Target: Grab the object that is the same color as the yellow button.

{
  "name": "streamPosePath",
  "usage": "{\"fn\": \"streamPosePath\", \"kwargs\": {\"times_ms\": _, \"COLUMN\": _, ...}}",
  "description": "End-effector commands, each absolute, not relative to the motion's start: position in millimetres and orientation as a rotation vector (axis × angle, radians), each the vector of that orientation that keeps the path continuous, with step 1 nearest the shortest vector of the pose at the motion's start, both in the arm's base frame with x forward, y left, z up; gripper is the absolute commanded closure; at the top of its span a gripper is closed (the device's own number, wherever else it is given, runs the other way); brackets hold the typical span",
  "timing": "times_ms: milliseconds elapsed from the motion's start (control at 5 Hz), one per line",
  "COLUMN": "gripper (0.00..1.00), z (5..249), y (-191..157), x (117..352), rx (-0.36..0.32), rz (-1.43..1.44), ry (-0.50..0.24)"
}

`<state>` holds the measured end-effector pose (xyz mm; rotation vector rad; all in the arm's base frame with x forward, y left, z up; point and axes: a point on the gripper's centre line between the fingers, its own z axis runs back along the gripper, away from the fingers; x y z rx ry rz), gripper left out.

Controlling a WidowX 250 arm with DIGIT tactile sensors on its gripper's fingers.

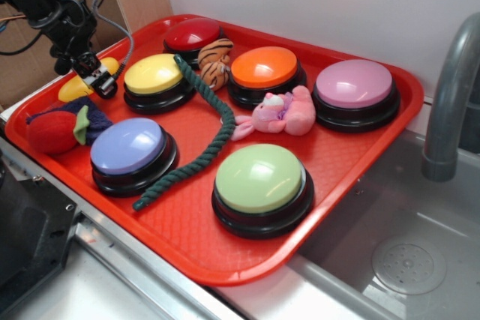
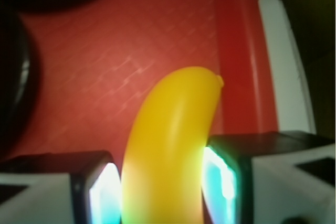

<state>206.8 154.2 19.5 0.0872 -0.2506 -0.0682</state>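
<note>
We have the black end effector (image 1: 100, 80) down at the far left corner of the red plastic tray (image 1: 352, 170), and the small glossy yellow banana-shaped toy (image 2: 168, 156) sits between its two pads (image 2: 220, 177) in the wrist view. The pads lie close on both flanks of the toy, and they are already pressing it, not only bracketing it. In the exterior view the toy (image 1: 79, 86) lies on the tray floor by the left rim, just beside the large yellow dome button on its black base (image 1: 155, 75), and near the red and purple plush fruit (image 1: 60, 127).

To do this step well, we judge that the squeeze should be slow and square — the toy is smooth and curved, so an uneven pinch could shoot it forward toward the rim. The pads appear to sit on the thicker middle rather than the tapered tip, which is a good place to hold. We would confirm a firm grip before lifting straight up, keeping clear of the yellow button's edge.
</note>
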Motion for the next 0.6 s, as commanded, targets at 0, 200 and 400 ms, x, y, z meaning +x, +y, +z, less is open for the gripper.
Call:
{"fn": "streamPosePath", "kwargs": {"times_ms": 0, "gripper": 1.0, "z": 98, "y": 143, "x": 186, "rx": 0.02, "rz": 0.236, "ry": -0.271}}
{"fn": "streamPosePath", "kwargs": {"times_ms": 200, "gripper": 1.0, "z": 134, "y": 116, "x": 183, "rx": -0.044, "rz": 0.265, "ry": -0.29}}
{"fn": "streamPosePath", "kwargs": {"times_ms": 400, "gripper": 1.0, "z": 154, "y": 72, "x": 205, "rx": -0.142, "rz": 0.241, "ry": -0.209}}
